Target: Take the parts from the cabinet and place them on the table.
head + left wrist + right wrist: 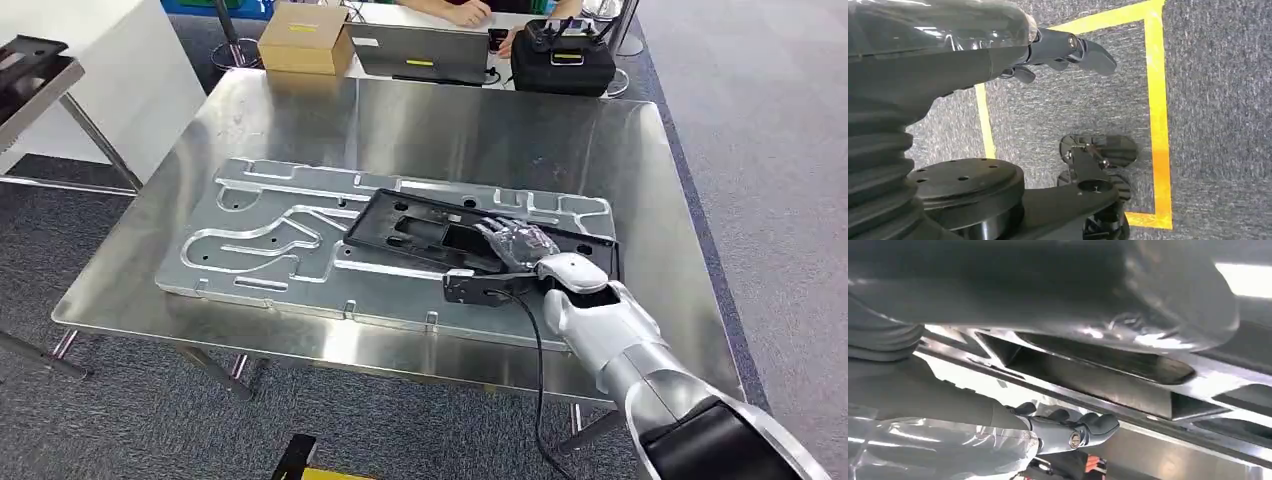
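Cabinet frame: at the far left edge of the head view, a dark tray-like shelf [28,62] on slanted grey metal legs, beside a white panel.
Table: a brushed stainless-steel table [450,120] with rounded corners and a dull mirror sheen, standing on grey carpet.
Aluminium plate: a large flat silver plate [270,245] with milled curved channels, round holes and raised ribs lies along the table's near edge, running from near its left side to near its right.
Black part: a flat, matte black rectangular part [420,228] with cut-out windows and raised rims rests on the right half of the aluminium plate, tilted, its far-left corner toward the table's middle.
Right hand: the right hand [520,240], wrapped in clear crinkled film, lies palm down on the black part near its right end, fingers stretched forward and slightly spread. Whether it grips the part or merely presses on it, I cannot tell. In the right wrist view the dark fingers [1083,427] sit just beside the part's edge.
Right arm: a glossy white and silver forearm, a black cable looping beneath it.
Left hand: the left hand [1063,50] hangs over grey carpet marked with yellow tape [1158,110], dark fingers loosely extended, holding nothing.
Far edge: a cardboard box [305,38], a grey laptop [420,52] and a black case [563,60]; a person's hands [468,12] rest behind them.
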Robot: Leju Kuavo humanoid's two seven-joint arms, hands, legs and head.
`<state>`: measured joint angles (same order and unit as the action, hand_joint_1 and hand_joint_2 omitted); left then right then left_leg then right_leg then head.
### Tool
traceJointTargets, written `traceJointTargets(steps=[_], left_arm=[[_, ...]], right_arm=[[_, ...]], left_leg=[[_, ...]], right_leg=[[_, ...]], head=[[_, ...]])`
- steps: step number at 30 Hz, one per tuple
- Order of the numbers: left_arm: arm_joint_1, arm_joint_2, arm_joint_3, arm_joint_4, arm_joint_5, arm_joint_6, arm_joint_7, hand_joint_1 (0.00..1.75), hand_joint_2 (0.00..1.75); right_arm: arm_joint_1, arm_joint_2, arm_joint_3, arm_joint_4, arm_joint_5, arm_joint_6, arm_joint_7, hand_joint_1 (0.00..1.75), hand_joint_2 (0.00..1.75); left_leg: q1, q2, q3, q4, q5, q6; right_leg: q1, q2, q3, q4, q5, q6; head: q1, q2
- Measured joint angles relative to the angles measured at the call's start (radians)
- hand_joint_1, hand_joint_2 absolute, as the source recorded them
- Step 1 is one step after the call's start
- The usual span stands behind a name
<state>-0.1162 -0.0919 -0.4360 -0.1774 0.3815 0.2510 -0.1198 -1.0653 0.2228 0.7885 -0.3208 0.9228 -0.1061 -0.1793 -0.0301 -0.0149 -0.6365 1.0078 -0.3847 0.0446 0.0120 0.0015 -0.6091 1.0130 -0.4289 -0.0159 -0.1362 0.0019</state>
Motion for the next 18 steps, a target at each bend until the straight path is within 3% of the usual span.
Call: traceJointTargets(steps=[11,18], left_arm=[[0.000,0.000,0.000,0.000,0.003,0.002,0.002,0.00,0.00],[-0.005,0.000,0.003,0.000,0.018,0.000,-0.010,0.00,0.00]], right_arm=[[-0.150,-0.003,-0.002,-0.012,0.017,0.040,0.017,0.00,0.00],[-0.166,-0.003,-0.002,-0.017,0.026,0.046,0.017,0.00,0.00]], left_leg=[[0.000,0.000,0.000,0.000,0.000,0.000],[0.000,0.000,0.000,0.000,0.000,0.000]], right_leg=[[0.000,0.000,0.000,0.000,0.000,0.000],[0.000,0.000,0.000,0.000,0.000,0.000]], head=[[0.000,0.000],[0.000,0.000]])
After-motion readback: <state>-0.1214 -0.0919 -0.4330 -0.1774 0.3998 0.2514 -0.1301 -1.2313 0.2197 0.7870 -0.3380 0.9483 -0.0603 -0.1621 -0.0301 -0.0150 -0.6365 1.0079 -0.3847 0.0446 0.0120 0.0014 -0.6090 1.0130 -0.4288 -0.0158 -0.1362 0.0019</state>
